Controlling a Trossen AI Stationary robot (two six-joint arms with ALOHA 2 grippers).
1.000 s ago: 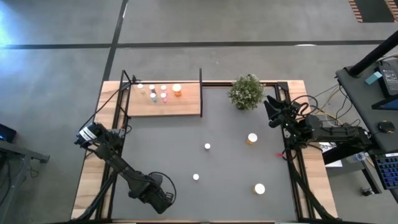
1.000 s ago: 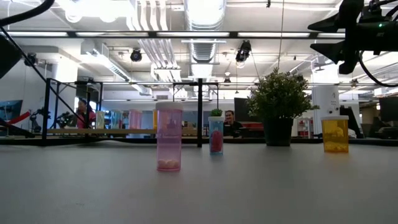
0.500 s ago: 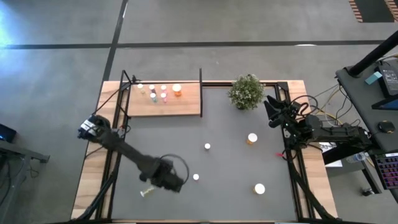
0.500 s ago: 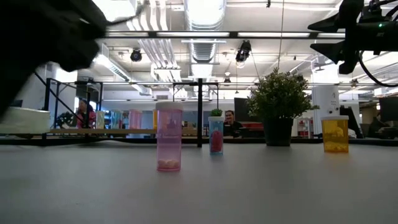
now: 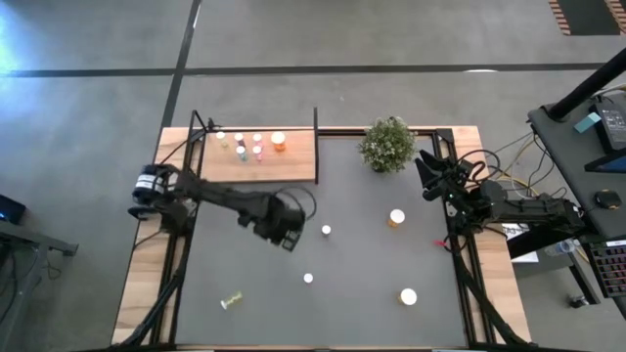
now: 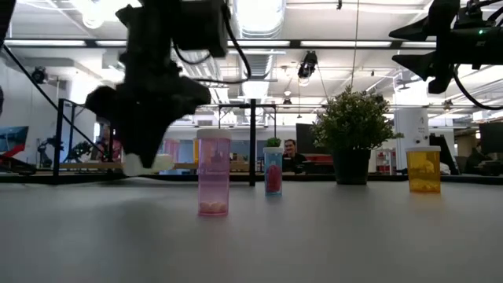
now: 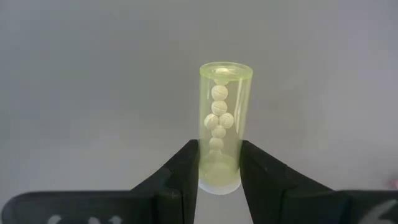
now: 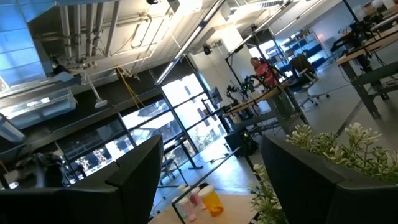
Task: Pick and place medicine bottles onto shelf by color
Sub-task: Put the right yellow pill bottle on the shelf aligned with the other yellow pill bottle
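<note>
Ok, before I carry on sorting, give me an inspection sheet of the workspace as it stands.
Surface: dark grey table, no spills seen.
Job's things: shelf holds several small bottles; four upright bottles stand on the table; one lying bottle is near the front left.
Clutter: potted plant beside the shelf.
Grippers: left gripper shut on a yellow-green bottle, above the table left of centre; right gripper open, at the right edge.
Cables: cable loop at the left gripper; cable bundle by the right arm.
Surroundings: two people in the room behind.
</note>
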